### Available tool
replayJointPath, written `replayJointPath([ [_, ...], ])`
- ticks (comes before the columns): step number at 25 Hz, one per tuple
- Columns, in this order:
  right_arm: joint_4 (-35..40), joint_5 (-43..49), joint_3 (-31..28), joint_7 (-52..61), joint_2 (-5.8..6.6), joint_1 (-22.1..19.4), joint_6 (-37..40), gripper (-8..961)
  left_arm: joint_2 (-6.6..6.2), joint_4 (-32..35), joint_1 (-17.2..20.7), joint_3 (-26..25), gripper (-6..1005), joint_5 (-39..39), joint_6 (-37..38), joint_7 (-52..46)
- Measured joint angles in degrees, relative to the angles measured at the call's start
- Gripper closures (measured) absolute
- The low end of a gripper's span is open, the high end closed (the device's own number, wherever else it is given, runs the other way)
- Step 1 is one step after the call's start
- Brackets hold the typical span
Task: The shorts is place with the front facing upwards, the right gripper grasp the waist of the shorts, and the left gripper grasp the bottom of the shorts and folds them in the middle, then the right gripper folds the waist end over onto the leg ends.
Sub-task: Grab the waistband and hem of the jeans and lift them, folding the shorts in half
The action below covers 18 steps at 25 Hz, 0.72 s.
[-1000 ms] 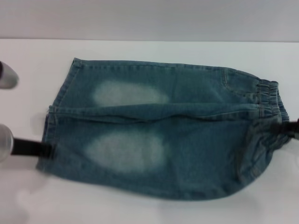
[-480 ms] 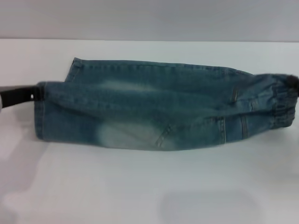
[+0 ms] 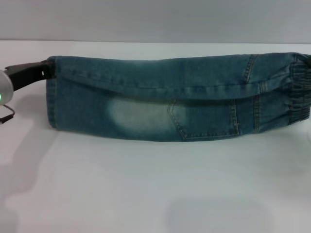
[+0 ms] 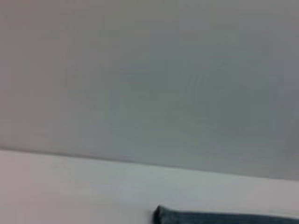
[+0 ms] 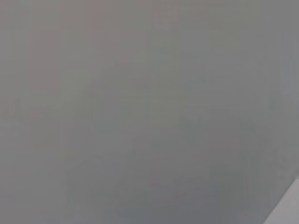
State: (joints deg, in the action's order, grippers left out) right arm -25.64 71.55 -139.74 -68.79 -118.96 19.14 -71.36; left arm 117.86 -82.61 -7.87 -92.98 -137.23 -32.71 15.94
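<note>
Denim, blue-green: the long shorts (image 3: 175,99) lie folded lengthwise in the middle as a narrow band along the far edge of the white worktop (image 3: 155,189), one pale faded thigh patch (image 3: 138,115) facing up on the near layer. Straight stitched leg hems (image 3: 51,92) sit at the worktop's left side; the ruched elastic waist (image 3: 299,92) sits at its right side. Black two-finger left gripper (image 3: 44,69), silver-white wrist with green light, is at the far corner of the hems, fingers closed on the bottom of the shorts. Right gripper outside the head view. Left wrist view catches only a denim edge (image 4: 224,217) on the worktop
</note>
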Motion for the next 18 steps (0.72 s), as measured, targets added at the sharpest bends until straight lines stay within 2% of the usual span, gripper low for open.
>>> replayJointPath([
  [5,0.88,-0.37,-1.68,-1.42,0.05,1.19,1.42,945,0.00,3.43,-2.58,-0.60,959,4.23,1.71,4.32],
  [13,1.57,-0.73,-4.90,-4.17,0.03,2.18,6.51,946,0.06,10.00,-7.05,-1.10,961,5.49,5.32,6.21],
  [18,3.45,-0.72,-6.01,-8.85,0.31,5.29,13.12,945,0.21,20.63,-12.68,0.24,960,6.82,13.68,7.69],
])
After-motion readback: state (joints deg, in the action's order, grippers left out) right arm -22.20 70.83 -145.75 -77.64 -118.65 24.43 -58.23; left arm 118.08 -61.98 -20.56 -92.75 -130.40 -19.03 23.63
